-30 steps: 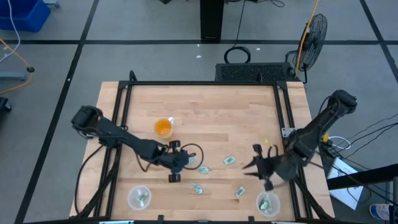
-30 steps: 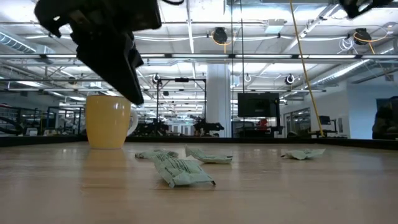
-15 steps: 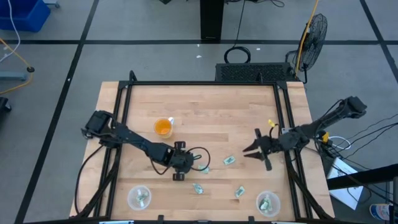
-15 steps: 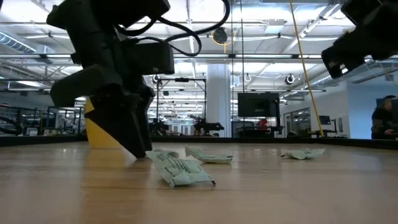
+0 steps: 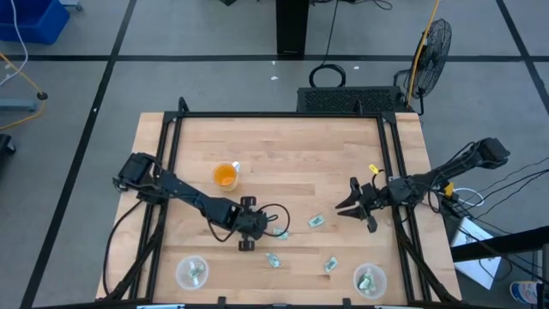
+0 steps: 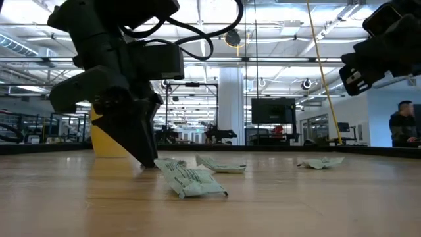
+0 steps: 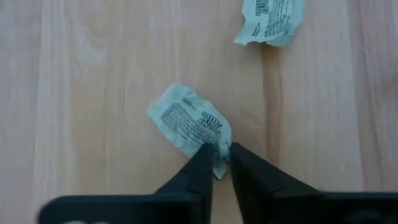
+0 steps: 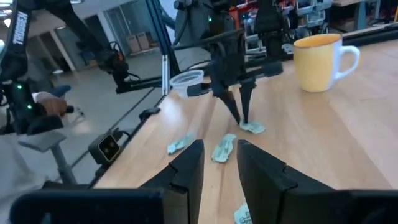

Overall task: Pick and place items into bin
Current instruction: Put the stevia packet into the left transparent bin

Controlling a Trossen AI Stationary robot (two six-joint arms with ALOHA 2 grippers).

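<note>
Near the counter's (image 5: 283, 146) centre, the left gripper (image 7: 216, 167) pinches a green-and-white packet's (image 7: 189, 123) edge, down on the wood. At three o'clock, the right gripper (image 5: 352, 206) hovers, fingers slightly spread. Other packets (image 5: 316, 221) lie between them.

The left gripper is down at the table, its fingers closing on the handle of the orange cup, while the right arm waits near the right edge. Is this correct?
Not quite. The left gripper is down at the table, but its fingers pinch the edge of a small green-and-white packet, not the cup's handle; the left wrist view shows it. The orange cup stands apart in the high view. The right arm does wait near the right edge.
</note>
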